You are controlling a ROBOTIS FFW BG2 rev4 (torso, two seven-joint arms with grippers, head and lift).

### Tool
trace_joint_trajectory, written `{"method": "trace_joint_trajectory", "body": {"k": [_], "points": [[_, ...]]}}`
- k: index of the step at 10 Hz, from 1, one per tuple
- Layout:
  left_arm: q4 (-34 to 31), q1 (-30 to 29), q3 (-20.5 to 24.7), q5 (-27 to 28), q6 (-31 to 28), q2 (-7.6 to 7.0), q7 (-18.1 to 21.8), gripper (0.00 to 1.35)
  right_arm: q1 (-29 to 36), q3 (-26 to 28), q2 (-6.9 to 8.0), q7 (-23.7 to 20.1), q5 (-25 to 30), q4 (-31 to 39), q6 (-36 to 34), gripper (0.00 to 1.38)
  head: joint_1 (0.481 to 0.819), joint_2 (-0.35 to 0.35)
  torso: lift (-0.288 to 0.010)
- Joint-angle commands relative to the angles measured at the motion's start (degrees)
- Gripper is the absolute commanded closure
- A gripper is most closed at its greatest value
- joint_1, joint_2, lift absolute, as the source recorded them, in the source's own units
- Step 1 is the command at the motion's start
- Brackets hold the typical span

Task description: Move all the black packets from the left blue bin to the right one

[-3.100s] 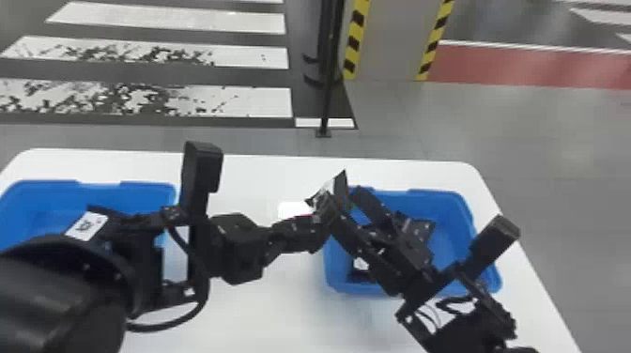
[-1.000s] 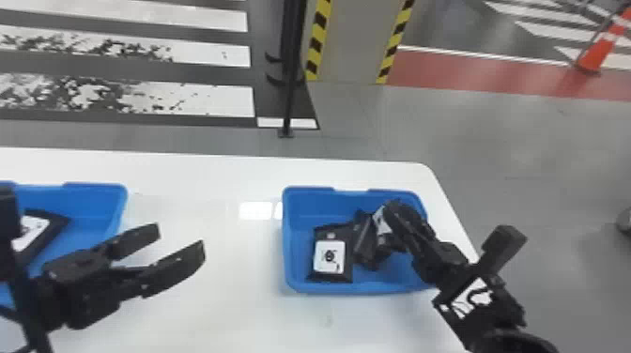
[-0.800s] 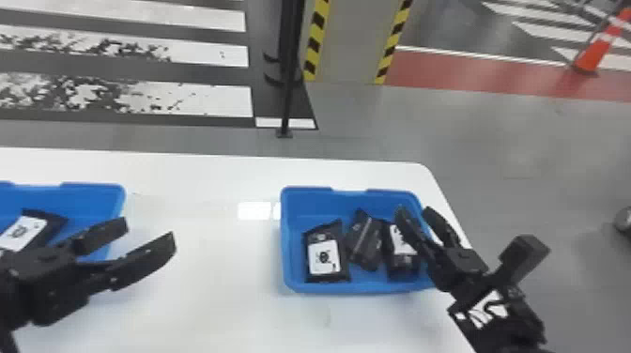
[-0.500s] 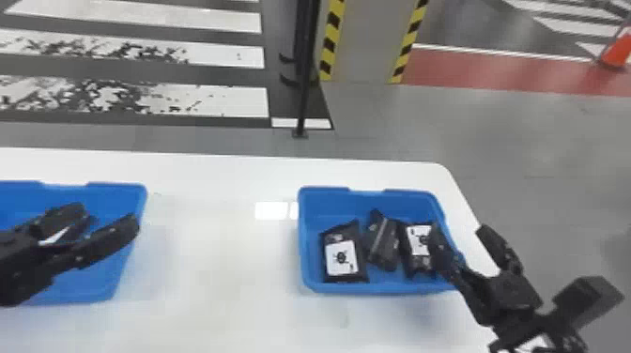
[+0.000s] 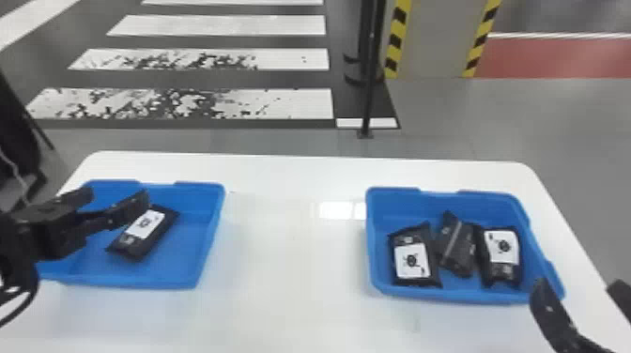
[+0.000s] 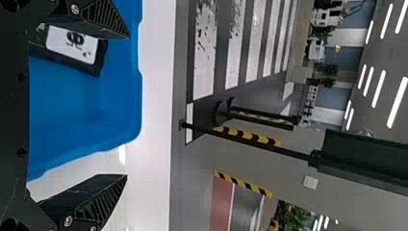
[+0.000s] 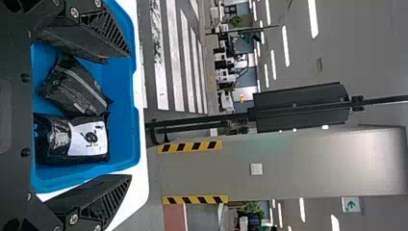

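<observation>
My left gripper (image 5: 117,196) is open over the left blue bin (image 5: 212,234), one finger well above the black packet (image 5: 143,231) lying there with its white label up. The left wrist view has the open left gripper (image 6: 127,107) and that packet (image 6: 73,43) partly behind a finger. The right blue bin (image 5: 465,296) holds three black packets side by side: one (image 5: 413,260), a label-less one (image 5: 456,246) and one (image 5: 501,256) at the right. Open and empty, my right gripper (image 5: 580,287) is at that bin's near right corner; in its wrist view the right gripper (image 7: 130,115) spans two packets (image 7: 77,87).
Both bins stand on a white table (image 5: 291,263), with a wide stretch of tabletop between them. Beyond the far table edge, a thin black post (image 5: 368,94) rises from the floor near a pillar with yellow-black stripes (image 5: 429,42).
The head view has swung left. My right gripper has let go of a packet in the right bin and drawn back toward the near right. My left gripper has moved left, over the left bin.
</observation>
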State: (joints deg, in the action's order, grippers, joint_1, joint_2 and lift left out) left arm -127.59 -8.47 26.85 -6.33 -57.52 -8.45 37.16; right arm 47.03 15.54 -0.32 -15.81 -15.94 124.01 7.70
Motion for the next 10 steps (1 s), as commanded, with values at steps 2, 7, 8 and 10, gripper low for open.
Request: {"method": "trace_joint_trajectory", "body": {"k": [2, 7, 8, 10], "points": [[6.16, 5.8, -1.72, 8.16, -10.4, -2.09, -0.6, 0.11, 2.32, -0.23, 0.37, 0.07, -0.85, 0.37, 0.03, 0.14, 0.695, 0.073, -0.146], [25.28, 18.32, -7.66, 18.44, -12.79, -3.59, -1.83, 0.12, 1.48, -0.35, 0.37, -0.63, -2.34, -1.32, -1.09, 0.15, 0.695, 0.137, -0.146], [29.36, 20.42, -9.49, 19.01, -13.63, -3.94, -2.0, 0.12, 1.2, -0.35, 0.37, -0.8, -2.57, -1.74, -1.23, 0.15, 0.695, 0.138, -0.146], [34.71, 23.1, -11.54, 19.58, -13.91, -3.94, -3.06, 0.13, 0.64, -0.35, 0.37, -1.16, -3.14, -2.58, -1.65, 0.15, 0.695, 0.13, -0.146]]}}
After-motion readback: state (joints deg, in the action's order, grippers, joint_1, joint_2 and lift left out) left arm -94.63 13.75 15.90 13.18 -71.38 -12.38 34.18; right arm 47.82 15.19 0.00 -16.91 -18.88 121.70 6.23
